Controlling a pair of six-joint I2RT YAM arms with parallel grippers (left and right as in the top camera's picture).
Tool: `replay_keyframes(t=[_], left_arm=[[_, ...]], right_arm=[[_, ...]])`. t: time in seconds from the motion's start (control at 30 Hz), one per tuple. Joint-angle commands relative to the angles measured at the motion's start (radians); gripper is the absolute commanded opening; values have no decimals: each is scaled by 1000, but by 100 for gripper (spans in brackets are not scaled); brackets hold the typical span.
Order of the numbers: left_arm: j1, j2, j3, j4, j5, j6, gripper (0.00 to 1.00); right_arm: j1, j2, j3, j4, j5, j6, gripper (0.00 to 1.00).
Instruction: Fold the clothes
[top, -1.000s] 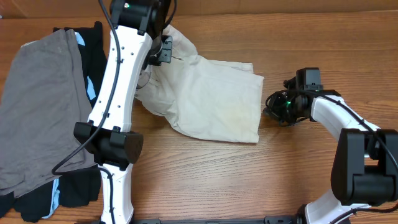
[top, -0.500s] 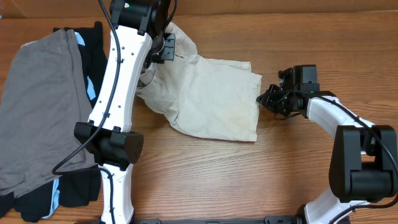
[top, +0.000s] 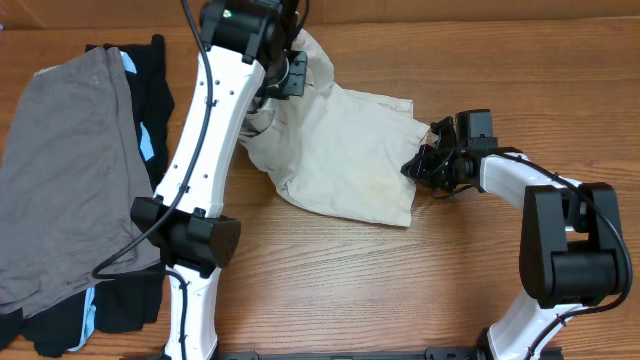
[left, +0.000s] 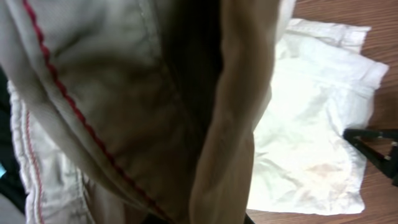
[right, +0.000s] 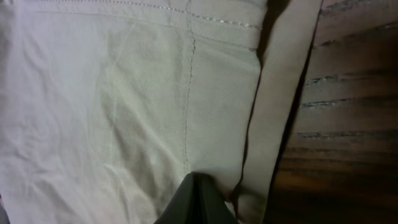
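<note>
The cream shorts (top: 345, 150) lie mid-table, with one wide leg spread flat to the right. My left gripper (top: 290, 72) holds their bunched waistband end lifted at the back. In the left wrist view the cloth (left: 124, 93) with red stitching fills the frame and hides the fingers. The flat leg (left: 311, 112) shows beyond it. My right gripper (top: 412, 166) is at the leg's right hem. In the right wrist view its fingertips (right: 196, 196) are shut together and rest on the fabric (right: 124, 93) beside the hem seam. It also shows in the left wrist view (left: 373, 146).
A grey garment (top: 65, 170) lies at the left on a black garment with light-blue trim (top: 150, 90). The left arm's base (top: 190, 240) stands between them and the shorts. Bare wooden table (top: 400, 290) shows in front and to the right.
My left arm has shifted right, dragging the lifted waistband end with it. My right gripper has moved left from the bare table onto the leg's right hem.
</note>
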Motion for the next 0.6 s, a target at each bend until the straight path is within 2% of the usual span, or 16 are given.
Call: replay_keyframes(t=[0.0, 0.07, 0.27, 0.57], left_arm=[[-40, 14, 9, 36, 39, -64, 4], [-60, 37, 8, 47, 55, -104, 4], [-138, 148, 8, 116, 215, -116, 4], [-252, 254, 8, 267, 319, -153, 4]], right_arm=[[4, 42, -7, -13, 55, 13, 4], [4, 42, -7, -13, 56, 16, 4], [4, 42, -7, -16, 63, 29, 4], [-24, 42, -7, -19, 53, 58, 4]])
